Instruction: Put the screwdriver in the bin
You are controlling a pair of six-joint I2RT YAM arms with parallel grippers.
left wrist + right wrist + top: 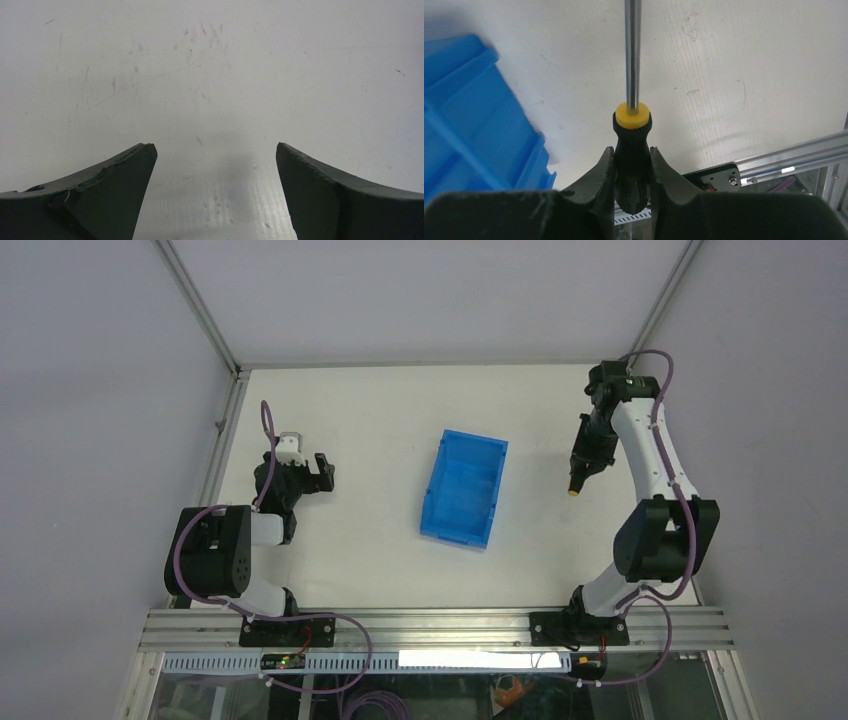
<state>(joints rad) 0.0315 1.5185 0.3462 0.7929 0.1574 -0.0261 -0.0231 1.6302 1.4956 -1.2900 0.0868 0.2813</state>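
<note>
My right gripper is shut on the black handle of the screwdriver and holds it above the table, to the right of the blue bin. In the right wrist view the jaws clamp the handle, and the screwdriver shows its yellow collar and steel shaft pointing up the picture. The bin lies to the left in that view. The bin stands open-top at mid-table, and nothing shows inside it. My left gripper is open and empty, left of the bin, and shows only bare table between its fingers.
An aluminium rail runs along the near table edge, also seen in the right wrist view. Grey enclosure walls and frame posts bound the table at the back and sides.
</note>
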